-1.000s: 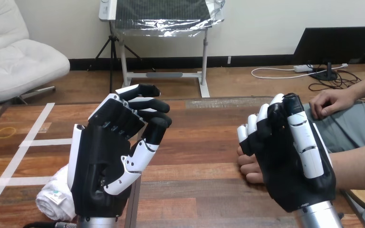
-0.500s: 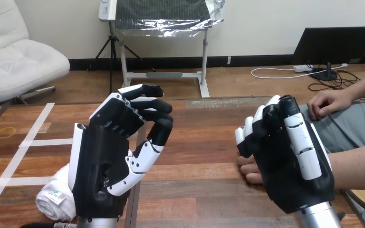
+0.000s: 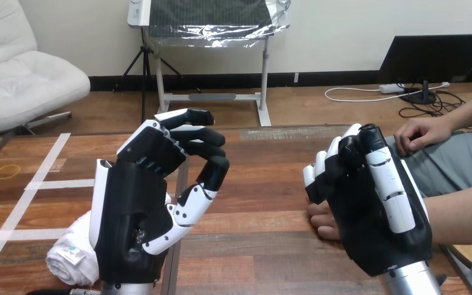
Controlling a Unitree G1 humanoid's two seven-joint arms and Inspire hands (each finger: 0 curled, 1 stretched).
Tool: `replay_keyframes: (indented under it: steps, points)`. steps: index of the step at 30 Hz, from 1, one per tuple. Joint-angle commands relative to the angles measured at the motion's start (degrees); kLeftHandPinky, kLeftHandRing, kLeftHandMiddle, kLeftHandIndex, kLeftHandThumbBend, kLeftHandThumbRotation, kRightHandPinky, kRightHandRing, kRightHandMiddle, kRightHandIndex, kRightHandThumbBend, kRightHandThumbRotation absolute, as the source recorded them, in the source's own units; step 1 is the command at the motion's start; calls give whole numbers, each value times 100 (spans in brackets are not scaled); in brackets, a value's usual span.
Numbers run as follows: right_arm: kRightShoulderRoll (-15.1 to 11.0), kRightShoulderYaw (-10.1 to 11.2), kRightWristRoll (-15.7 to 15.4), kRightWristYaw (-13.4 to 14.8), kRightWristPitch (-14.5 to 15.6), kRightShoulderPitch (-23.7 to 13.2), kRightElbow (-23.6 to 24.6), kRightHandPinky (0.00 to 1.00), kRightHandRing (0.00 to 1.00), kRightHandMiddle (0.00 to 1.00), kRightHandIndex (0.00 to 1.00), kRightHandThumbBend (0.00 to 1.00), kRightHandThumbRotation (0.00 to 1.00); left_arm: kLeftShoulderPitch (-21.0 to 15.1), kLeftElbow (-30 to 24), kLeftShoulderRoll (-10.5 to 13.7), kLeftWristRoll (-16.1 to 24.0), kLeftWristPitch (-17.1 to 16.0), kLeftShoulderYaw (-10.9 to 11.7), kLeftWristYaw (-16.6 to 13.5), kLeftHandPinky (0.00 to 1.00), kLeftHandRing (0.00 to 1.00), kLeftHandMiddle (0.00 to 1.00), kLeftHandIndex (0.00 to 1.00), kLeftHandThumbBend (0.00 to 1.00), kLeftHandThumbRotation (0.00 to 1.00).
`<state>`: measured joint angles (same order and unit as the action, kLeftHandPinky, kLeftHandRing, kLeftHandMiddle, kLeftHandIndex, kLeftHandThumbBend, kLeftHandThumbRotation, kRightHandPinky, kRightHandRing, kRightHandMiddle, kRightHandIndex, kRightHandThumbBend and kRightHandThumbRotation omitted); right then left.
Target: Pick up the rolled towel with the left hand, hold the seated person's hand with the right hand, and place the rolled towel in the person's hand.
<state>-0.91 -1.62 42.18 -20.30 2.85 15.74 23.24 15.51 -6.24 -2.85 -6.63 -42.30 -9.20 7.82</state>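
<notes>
White rolled towel [image 3: 67, 253] beside empty, curled left hand [image 3: 129, 221], right hand [image 3: 378, 221] seemingly over person's hand [image 3: 321, 222], not gripping it, whether raised or resting unclear

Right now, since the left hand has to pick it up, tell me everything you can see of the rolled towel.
The rolled towel is white, soft-looking cloth wound into a thick roll, with a small tag bearing a green mark. It lies on its side on the wooden table, at the near left. The left hand, fingers curled on nothing, stands in front and hides much of it; whether they touch cannot be told.
</notes>
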Motion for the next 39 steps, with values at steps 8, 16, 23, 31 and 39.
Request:
replay_keyframes:
  steps: [8,16,23,31,39]
  points:
    - [240,-92,-1121,313,-673,39,17,11,19,29,32,51,41,625,98,-75,-107,-107,-294,94,49,51,55,61,54,16]
    - [234,-214,-2893,753,-1896,41,-266,21,34,47,43,42,46,635,93,-42,-109,-61,-255,122,48,52,57,61,55,20]
    - [170,-295,-3407,983,-2151,95,-315,42,59,68,64,40,49,634,126,-23,-266,-45,-266,200,46,54,61,63,59,33]
    - [121,-449,-2729,710,-2015,175,-222,54,75,80,77,43,46,681,14,17,-733,226,-347,430,46,55,66,66,65,38]
    - [60,-503,-2720,665,-2159,190,-299,59,81,84,81,47,51,648,33,22,-671,229,-309,499,45,55,68,67,65,40]
